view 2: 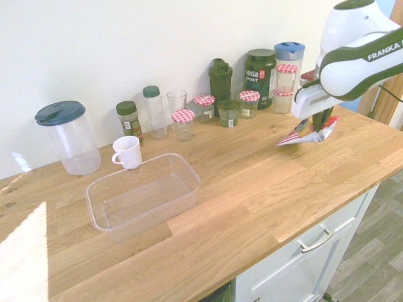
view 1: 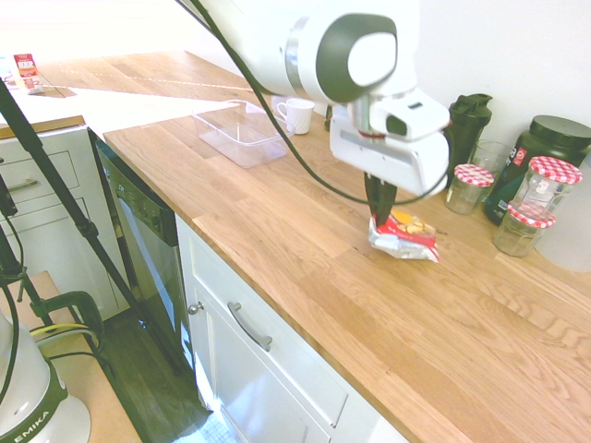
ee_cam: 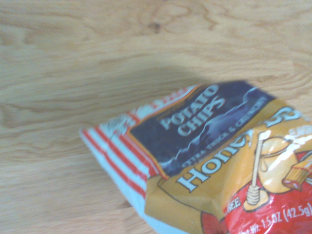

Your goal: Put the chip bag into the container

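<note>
The chip bag (view 1: pixel 406 236) is a small crinkled red, white and yellow foil bag held above the wooden counter at the end near the jars. From the other side the chip bag (view 2: pixel 307 133) shows its silver back. My gripper (view 1: pixel 379 212) comes down from above and is shut on the bag's upper edge; the gripper (view 2: pixel 322 119) pinches it there. Up close, the chip bag (ee_cam: pixel 214 161) reads "Potato Chips". The container (view 2: pixel 182 196), a shallow clear rectangular tub, stands empty well away along the counter; the container (view 1: pixel 222 146) is beyond the arm.
A white mug (view 2: pixel 128 151) stands just behind the tub, beside a tall clear pitcher (view 2: pixel 68 137). Jars with checkered lids (view 2: pixel 183 124), bottles and a dark Vega tub (view 2: pixel 260 75) line the wall. More checkered-lid jars (view 1: pixel 471 187) stand close behind the bag. The counter's front edge drops off.
</note>
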